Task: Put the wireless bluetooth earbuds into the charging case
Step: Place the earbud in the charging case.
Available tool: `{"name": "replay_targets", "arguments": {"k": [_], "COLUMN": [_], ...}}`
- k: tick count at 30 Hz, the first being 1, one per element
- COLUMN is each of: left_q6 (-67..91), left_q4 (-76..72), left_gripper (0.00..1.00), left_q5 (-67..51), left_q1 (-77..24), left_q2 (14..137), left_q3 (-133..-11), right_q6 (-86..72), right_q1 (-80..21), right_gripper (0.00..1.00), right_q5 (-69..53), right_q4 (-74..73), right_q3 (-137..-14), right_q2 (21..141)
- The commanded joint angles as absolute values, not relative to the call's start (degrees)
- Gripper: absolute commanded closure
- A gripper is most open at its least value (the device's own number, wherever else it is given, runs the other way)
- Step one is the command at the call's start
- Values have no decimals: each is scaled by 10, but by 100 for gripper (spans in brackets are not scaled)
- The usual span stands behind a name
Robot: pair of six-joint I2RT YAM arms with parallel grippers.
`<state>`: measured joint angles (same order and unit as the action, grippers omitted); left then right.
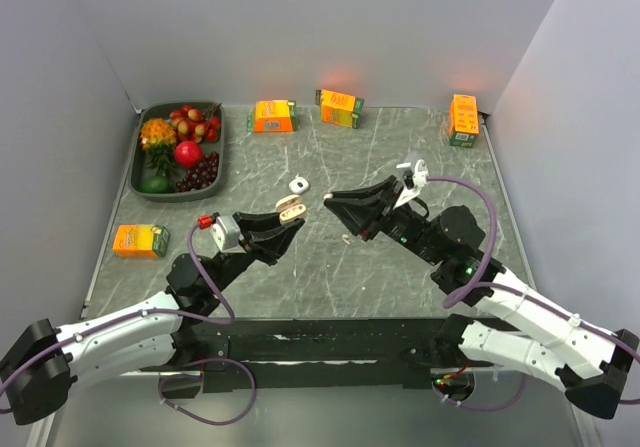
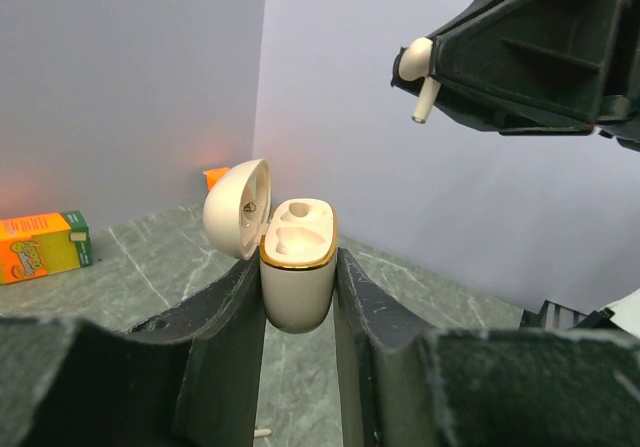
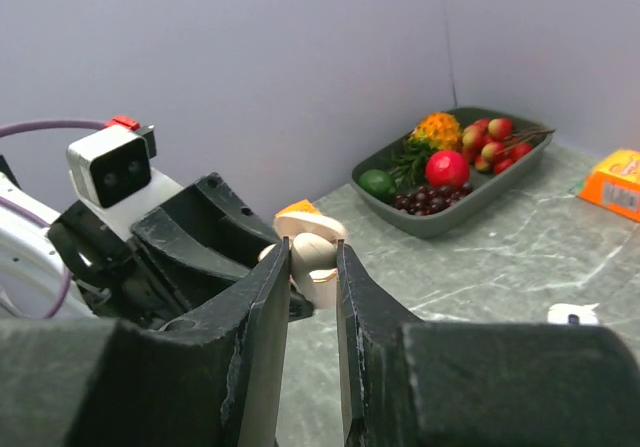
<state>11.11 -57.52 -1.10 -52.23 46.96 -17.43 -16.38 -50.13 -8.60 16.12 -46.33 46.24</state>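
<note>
Earbud raised near the open charging case
Left jaws (image 2: 298, 297) pinched the open-lidded charging case (image 2: 297, 267); right jaws (image 2: 425, 77) pinched a white earbud (image 2: 421, 82) above it

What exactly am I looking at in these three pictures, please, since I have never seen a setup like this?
These are two robot arms bolted to a table, each ending in a two-fingered hand. One picture looks down from above; the other two come from small cameras on the wrists, so each shows its own fingers. The left hand is shut on an open earbud case with its lid flipped back and both slots bare. The right hand pinches a white earbud above and to the right of the case in the left wrist view. On the table lie a tray of fruit, four orange cartons and a small white piece.
</note>
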Motion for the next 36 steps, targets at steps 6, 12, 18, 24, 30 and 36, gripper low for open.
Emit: {"name": "replay_targets", "arguments": {"k": [6,12,18,24,30,36], "left_q6": [76,74,74,73,74,76], "left_q4": [-630,-628,-629,-623,-609,-606], "left_gripper": [99,99,99,99,99,99], "left_q5": [-10,-10,-11,-14,-15,-13], "left_q1": [-525,-525,-525,-525,-525,-525], "left_q2": [485,477,473,466,454,445], "left_q3": [-191,-189,-185,-186,-184,-175], "right_q6": [-134,-122,-98,-90,-40,-29], "right_q1": [-589,-630,-667,-674,-672,-673], "right_gripper": [100,100,100,100,100,100], "right_q5": [38,95,124,133,108,99], "right_q4": [155,163,178,190,201,186], "right_q3": [-518,-533,-548,-548,-517,-506], "right_q2": [495,518,544,555,520,505]}}
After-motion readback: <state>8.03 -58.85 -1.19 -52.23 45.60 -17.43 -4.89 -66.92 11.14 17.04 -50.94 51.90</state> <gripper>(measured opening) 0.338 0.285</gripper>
